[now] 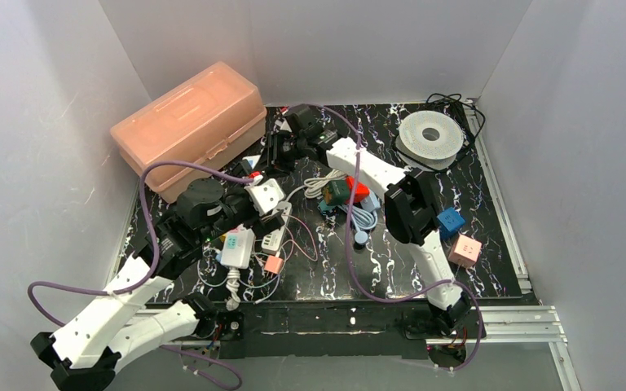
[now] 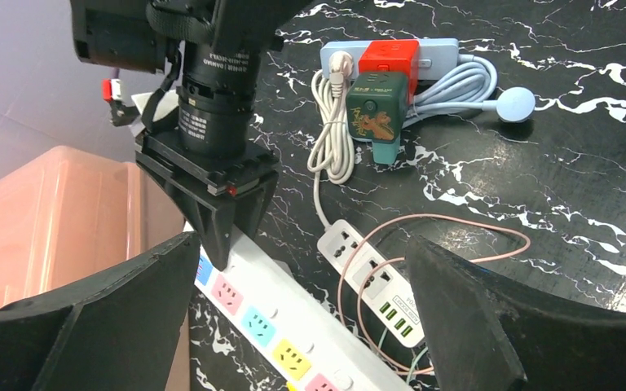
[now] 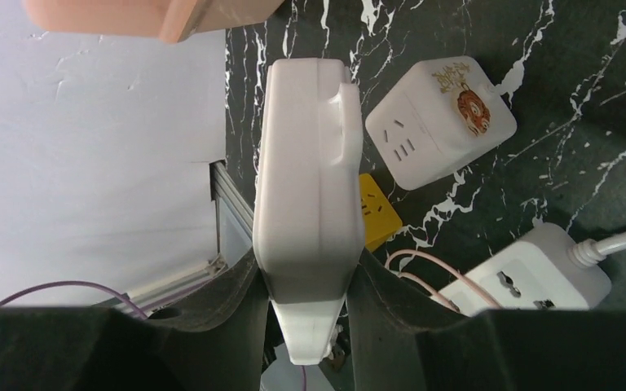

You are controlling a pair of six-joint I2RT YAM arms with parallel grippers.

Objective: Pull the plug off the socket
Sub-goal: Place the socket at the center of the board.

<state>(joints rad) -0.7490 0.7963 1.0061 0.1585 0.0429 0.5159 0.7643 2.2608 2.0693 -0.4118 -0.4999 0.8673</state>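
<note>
A white power strip [image 2: 281, 322] with coloured sockets lies slanted on the black marble table. My right gripper [image 3: 306, 273] is shut on one end of it [image 3: 306, 187]. The left wrist view shows that gripper's black jaws [image 2: 216, 204] clamped on the strip's end. My left gripper [image 2: 297, 257] is open wide just above the strip, one finger [image 2: 90, 326] on each side, touching nothing. The strip's sockets that show are empty. No plug shows in it. In the top view the left gripper [image 1: 240, 213] covers the strip's middle [image 1: 238, 246].
A second white strip [image 2: 371, 281] with USB ports and a looped pink cable lies to the right. Farther off, a light-blue strip [image 2: 391, 55] carries a white plug [image 2: 338, 63], a red cube and a green cube. A white cube socket [image 3: 440, 122], peach box [image 1: 189, 124] and filament spool [image 1: 429, 137] are nearby.
</note>
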